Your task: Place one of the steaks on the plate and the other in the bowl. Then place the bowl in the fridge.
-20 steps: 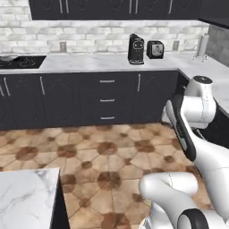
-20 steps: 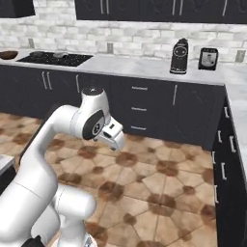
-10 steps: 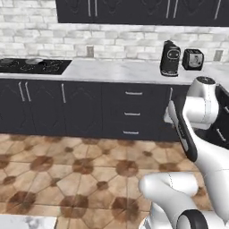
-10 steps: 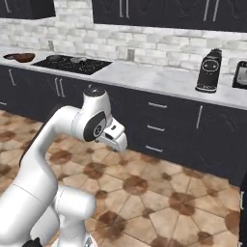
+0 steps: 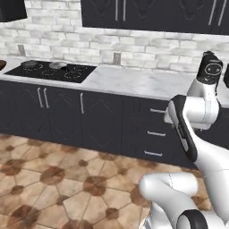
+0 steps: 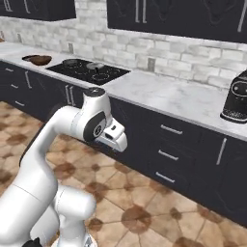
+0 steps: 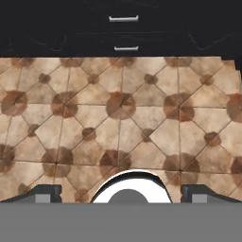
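Left base view, left to right: at the far left edge, mid-height, a sliver of brown rim, probably the bowl (image 5: 2, 65), meets the frame border on the marble tabletop (image 5: 134, 82). Beside it lies the black cooktop (image 5: 53, 71), carrying two small grey pans. Dark cabinets (image 5: 67, 116) run beneath, over a tiled floor (image 5: 53, 179). The white arm fills the lower right; behind its top stands a black coffee machine (image 5: 210, 69).

Right base view, left to right: the bowl (image 6: 37, 60), brown and shallow, sits on the tabletop at the upper left, just left of the cooktop (image 6: 89, 71) and apart from it. What it contains cannot be told. The arm rises from the lower left, its wrist at centre left of the frame. At the right edge stands the coffee machine (image 6: 235, 99).

Hand view: the claw (image 7: 121, 193) points down at the floor (image 7: 121, 108), its two fingertips set wide apart at the lower left and lower right, nothing between them. Drawer fronts (image 7: 123, 33) cross the top.
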